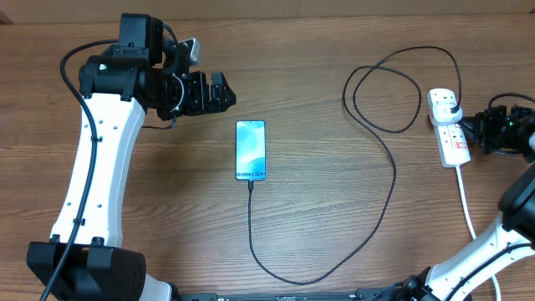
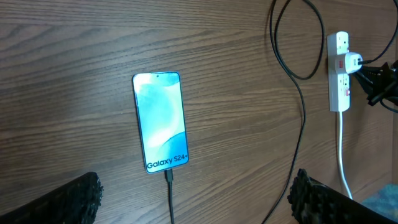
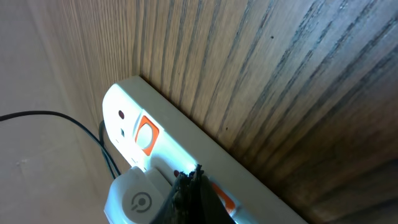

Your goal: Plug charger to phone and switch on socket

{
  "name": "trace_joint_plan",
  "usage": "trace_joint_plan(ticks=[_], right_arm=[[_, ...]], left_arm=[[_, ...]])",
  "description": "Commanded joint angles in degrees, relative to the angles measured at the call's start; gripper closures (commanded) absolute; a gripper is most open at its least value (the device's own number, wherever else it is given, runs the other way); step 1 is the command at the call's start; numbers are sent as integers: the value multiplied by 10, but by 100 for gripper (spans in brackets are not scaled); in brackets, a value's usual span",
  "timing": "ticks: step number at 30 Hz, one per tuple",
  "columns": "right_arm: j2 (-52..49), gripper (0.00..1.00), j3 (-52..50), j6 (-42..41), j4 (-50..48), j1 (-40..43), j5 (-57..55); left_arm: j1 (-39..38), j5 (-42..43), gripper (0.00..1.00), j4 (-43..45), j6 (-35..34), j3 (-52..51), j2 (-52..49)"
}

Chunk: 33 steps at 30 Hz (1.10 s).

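The phone (image 1: pixel 251 150) lies face up mid-table, its teal screen lit with "Galaxy S24"; it also shows in the left wrist view (image 2: pixel 160 121). The charger's thin black cable (image 1: pixel 393 192) has its tip in the phone's bottom edge (image 2: pixel 169 177), and its other end is a white adapter (image 1: pixel 452 106) in the socket. The socket (image 1: pixel 455 144) is a white power strip at the right (image 2: pixel 339 93). My left gripper (image 1: pixel 213 92) is open and empty, up and left of the phone. My right gripper (image 3: pixel 189 180) is shut, its tips touching the socket (image 3: pixel 186 140) beside the adapter (image 3: pixel 134 199) and a red switch (image 3: pixel 222 200).
The socket's white cord (image 1: pixel 468 209) runs toward the front right edge. The black cable makes a loop (image 1: pixel 384 92) left of the socket and a long curve along the table's front (image 1: pixel 284 276). A second red switch (image 3: pixel 146 134) sits farther along the strip.
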State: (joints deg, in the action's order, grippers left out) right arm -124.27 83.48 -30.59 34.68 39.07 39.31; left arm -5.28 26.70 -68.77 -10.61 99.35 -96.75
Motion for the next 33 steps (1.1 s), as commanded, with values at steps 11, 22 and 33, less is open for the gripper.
trace_joint_plan(ticks=[11,22,33], right_arm=[[-3,96,-30,7,20,-2,13],[-3,96,-33,19,35,-9,2],[-3,96,-52,19,40,-24,-7]], left_arm=[[1,-3,0,0,-1,2,-3],[1,-3,0,0,-1,2,-3],[1,-3,0,0,-1,2,-3]])
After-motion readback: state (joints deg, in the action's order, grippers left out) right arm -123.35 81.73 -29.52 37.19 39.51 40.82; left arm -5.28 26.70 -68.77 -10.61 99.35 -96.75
